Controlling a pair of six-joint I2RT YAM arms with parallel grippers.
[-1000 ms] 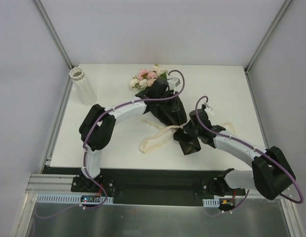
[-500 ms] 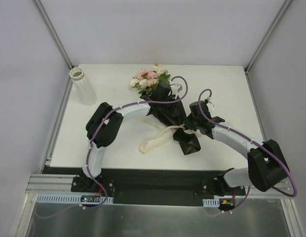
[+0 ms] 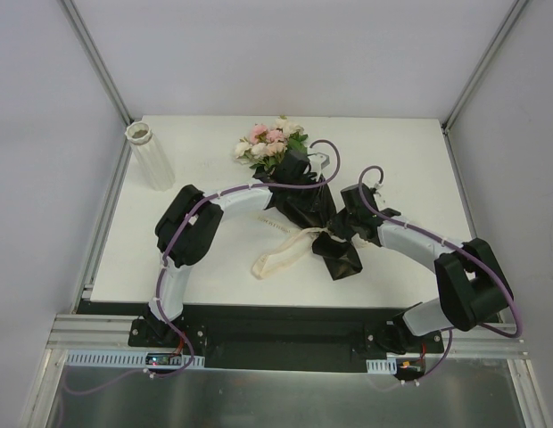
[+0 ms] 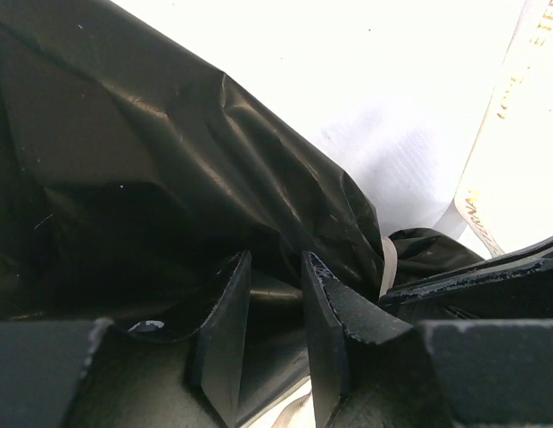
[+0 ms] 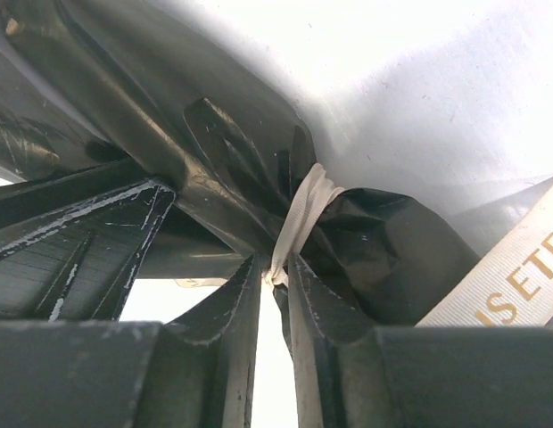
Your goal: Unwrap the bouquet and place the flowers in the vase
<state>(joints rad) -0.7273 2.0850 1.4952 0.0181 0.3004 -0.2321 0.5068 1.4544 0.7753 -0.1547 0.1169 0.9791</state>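
Observation:
The bouquet lies mid-table, its pink and cream flowers (image 3: 269, 147) pointing toward the far edge. The black paper wrap (image 3: 305, 207) is cinched by a cream ribbon (image 5: 303, 212), whose loose tails (image 3: 281, 256) trail to the near left. My left gripper (image 3: 303, 178) sits on the wrap's upper part, with a fold of black paper (image 4: 275, 294) spanning its narrow gap (image 4: 275, 259). My right gripper (image 3: 341, 221) is at the tied waist. Its fingers (image 5: 274, 263) stand slightly apart, the ribbon knot at their tips and bright table showing through. The white ribbed vase (image 3: 147, 153) stands at the far left.
Metal frame posts (image 3: 98, 62) rise at the table's far corners, with grey walls behind. The tail of the wrap (image 3: 341, 260) fans out toward the near edge. A printed ribbon tail (image 5: 517, 276) crosses beside the right fingers.
Both arms have shifted: the left gripper came down lower on the wrap and the right gripper turned a little at the tied waist. The right fingers have parted a little.

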